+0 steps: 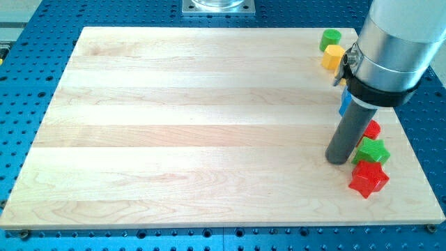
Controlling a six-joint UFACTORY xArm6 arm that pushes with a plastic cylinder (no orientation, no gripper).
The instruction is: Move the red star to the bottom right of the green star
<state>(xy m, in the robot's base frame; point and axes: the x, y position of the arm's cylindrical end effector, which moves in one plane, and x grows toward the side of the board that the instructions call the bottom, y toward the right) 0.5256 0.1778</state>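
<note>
The red star (368,178) lies near the board's right edge at the view's lower right. The green star (371,150) sits just above it, touching it. My tip (339,160) rests on the board just left of the green star, close to or touching it, and up-left of the red star. Another red block (373,129) peeks out above the green star, partly hidden by the rod; its shape cannot be made out.
A green block (330,38) and a yellow block (333,56) sit at the view's top right. A blue block (344,102) shows as a sliver behind the arm. The wooden board (195,125) ends close to the right of the stars.
</note>
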